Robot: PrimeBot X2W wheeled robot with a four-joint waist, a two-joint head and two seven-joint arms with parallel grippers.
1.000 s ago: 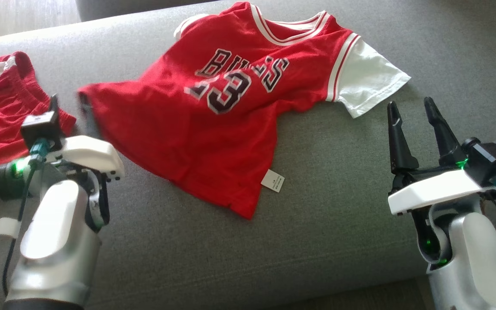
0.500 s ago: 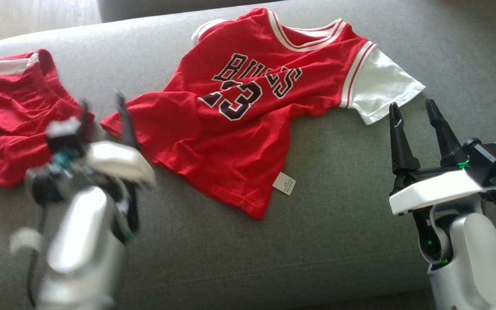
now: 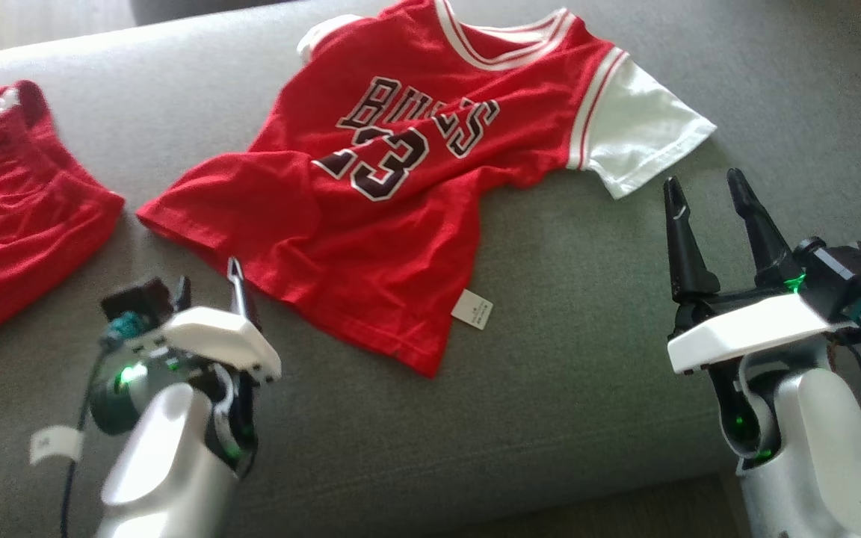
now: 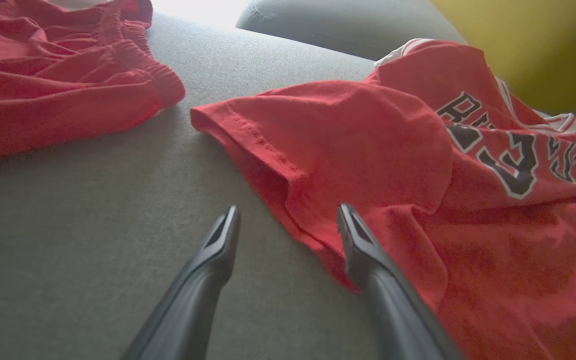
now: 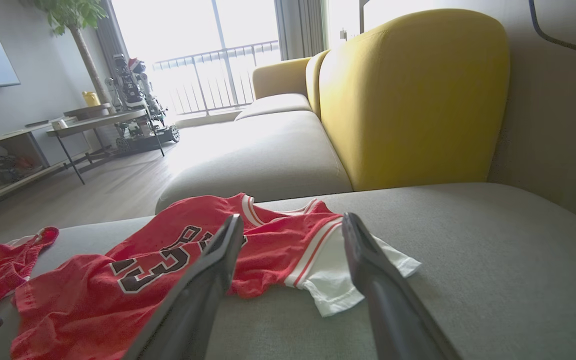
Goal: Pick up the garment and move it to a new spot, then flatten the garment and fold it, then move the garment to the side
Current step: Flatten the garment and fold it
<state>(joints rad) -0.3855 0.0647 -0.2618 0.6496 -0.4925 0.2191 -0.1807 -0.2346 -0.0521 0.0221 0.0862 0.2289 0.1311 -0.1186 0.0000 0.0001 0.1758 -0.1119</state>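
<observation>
Red shorts (image 3: 12,217) lie leftmost. Left hand (image 3: 208,278), spread wide, hovers at the hem (image 4: 258,150) of the jersey (image 3: 400,187), mid-seat on the grey sofa (image 3: 587,359): light, limp cloth, probably best pinched at a hem corner. Right hand (image 3: 703,181) gapes empty. Left wrist view shows hem stitching; right wrist view, a yellow backrest (image 5: 408,100).

A red jersey (image 3: 371,224) lies spread on the grey sofa (image 3: 587,359), the left gripper (image 3: 208,280) spread wide beside its hem
</observation>
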